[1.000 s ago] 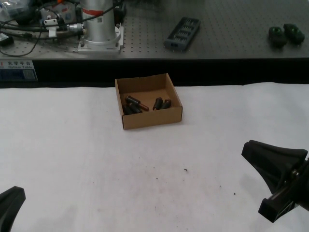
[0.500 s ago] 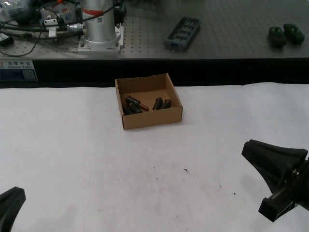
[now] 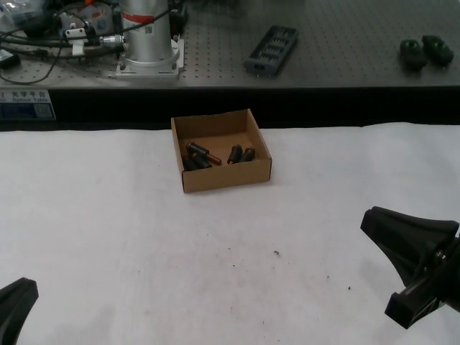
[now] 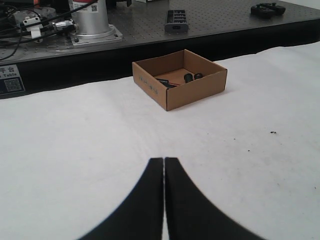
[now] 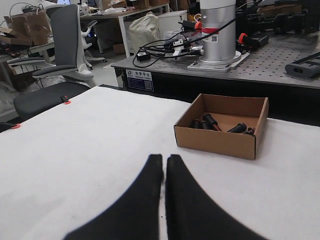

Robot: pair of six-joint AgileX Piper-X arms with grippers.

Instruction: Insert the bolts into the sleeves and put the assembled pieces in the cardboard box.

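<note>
Box (image 3: 226, 178) sits upper centre of the high frame, slightly left of middle. It stands upright and open-topped on the white surface (image 3: 108, 215), near the surface's far edge. Dark pieces (image 3: 196, 155) lie on the box floor at its left side, one with a coppery end. A pair (image 3: 241, 153) lies toward its right side, apart from the first group. Can't tell bolt from sleeve.

Left gripper (image 4: 164, 161): fingers pressed together with nothing between them, over bare surface. The box (image 4: 195, 92) is well ahead of it, and the pieces (image 4: 187, 77) are just visible over the wall.

Right gripper (image 5: 163, 157): fingers together, holding nothing, also over bare surface. The box (image 5: 215, 142) is well apart from it, with pieces (image 5: 210, 121) inside.

In the high frame, a black arm part (image 3: 413, 262) is at lower right and another (image 3: 14, 309) is in the lower left corner. Both are far from the box.

A few dark specks (image 3: 277, 253) sit on the surface, lower centre-right. Behind the surface, across the top of the high frame, is a dark perforated table (image 3: 345, 65). On it are a silver post (image 3: 147, 32) at upper left, cables (image 3: 29, 43) beside the post, a black tray (image 3: 271, 49) at top centre-right, and two black knobs (image 3: 426, 50) at upper right.
</note>
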